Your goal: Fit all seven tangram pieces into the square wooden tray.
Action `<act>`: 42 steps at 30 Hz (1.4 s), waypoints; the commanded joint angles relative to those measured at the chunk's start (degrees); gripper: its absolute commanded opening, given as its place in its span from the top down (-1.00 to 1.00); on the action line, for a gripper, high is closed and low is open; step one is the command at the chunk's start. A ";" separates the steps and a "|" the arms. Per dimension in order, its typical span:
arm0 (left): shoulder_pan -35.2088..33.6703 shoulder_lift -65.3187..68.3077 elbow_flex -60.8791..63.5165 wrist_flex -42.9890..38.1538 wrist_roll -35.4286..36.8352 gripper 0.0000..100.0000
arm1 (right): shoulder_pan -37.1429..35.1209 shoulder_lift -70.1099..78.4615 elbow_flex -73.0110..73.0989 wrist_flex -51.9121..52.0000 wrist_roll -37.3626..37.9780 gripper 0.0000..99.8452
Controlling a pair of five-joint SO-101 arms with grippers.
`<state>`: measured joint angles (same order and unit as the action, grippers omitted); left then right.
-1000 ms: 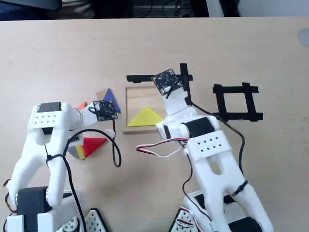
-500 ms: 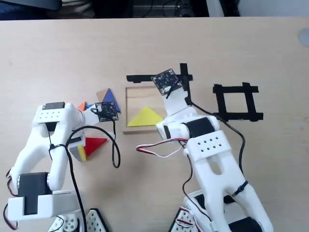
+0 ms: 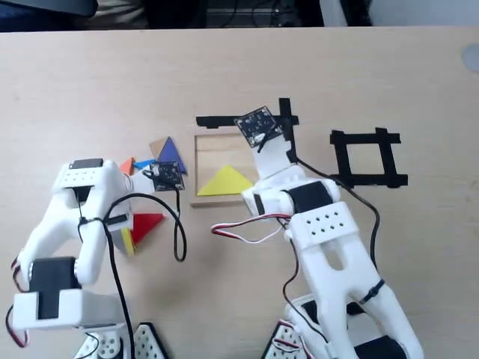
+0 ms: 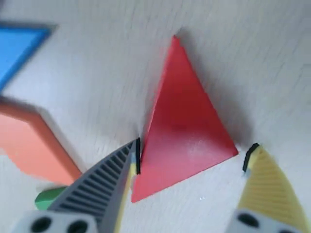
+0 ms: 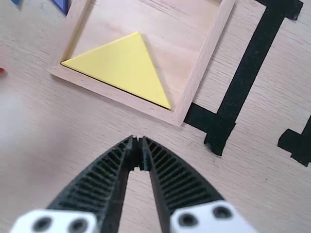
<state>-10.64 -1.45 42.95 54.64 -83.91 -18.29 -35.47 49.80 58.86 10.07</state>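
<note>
Left hand (image 4: 193, 155) has lowered astride red triangle (image 4: 184, 121).

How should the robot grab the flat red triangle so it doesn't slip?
Probably from straight above, pinching its thin side edges. The flat red triangle lies flat on the table, so only those edges offer a hold. The left gripper is open with a finger on either side of the wide end, which looks a fair spot.
</note>
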 commanded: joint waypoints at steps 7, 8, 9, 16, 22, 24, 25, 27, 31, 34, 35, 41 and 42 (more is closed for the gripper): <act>1.63 2.64 -4.09 -1.05 -9.76 0.37 | -0.79 -1.45 -0.31 -0.79 0.35 0.97; 1.54 2.73 -3.65 -2.37 -9.76 0.38 | -0.79 -1.45 -0.31 -0.79 0.35 0.97; 1.19 2.73 -2.51 -3.78 -9.76 0.39 | -0.79 -1.45 -0.31 -0.79 0.35 0.97; 0.66 2.11 3.12 -13.71 -9.67 0.39 | -0.79 -1.45 -0.31 -0.70 0.35 0.97; 0.04 2.11 2.95 -13.80 -10.20 0.43 | -0.79 -1.45 -0.31 -0.70 0.35 0.97; 0.13 2.11 2.95 -13.80 -10.20 0.53 | -0.79 -1.45 -0.31 -0.70 0.35 0.97; 0.13 2.11 2.95 -13.80 -10.20 0.60 | -0.79 -1.45 -0.31 -0.70 0.35 0.97; 0.31 2.11 2.95 -13.71 -10.20 0.68 | -0.79 -1.45 -0.31 -0.70 0.35 0.97; 0.57 2.02 2.86 -13.71 -10.20 0.70 | -0.79 -1.45 -0.31 -0.70 0.35 0.97; 0.57 2.02 2.07 -13.54 -9.85 0.70 | -0.79 -1.45 -0.31 -0.70 0.35 0.97; 0.57 2.02 1.54 -13.10 -9.85 0.70 | -0.79 -1.45 -0.31 -0.70 0.35 0.97; 2.86 2.02 -7.34 0.18 -7.12 0.70 | -0.79 -1.54 -0.31 -0.70 0.35 0.97; 3.03 1.76 -10.59 3.60 -4.75 0.70 | -0.79 -1.54 -0.31 -0.70 0.35 0.97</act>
<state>-9.05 0.92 38.90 49.71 -83.91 -18.29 -35.47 49.80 58.86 10.07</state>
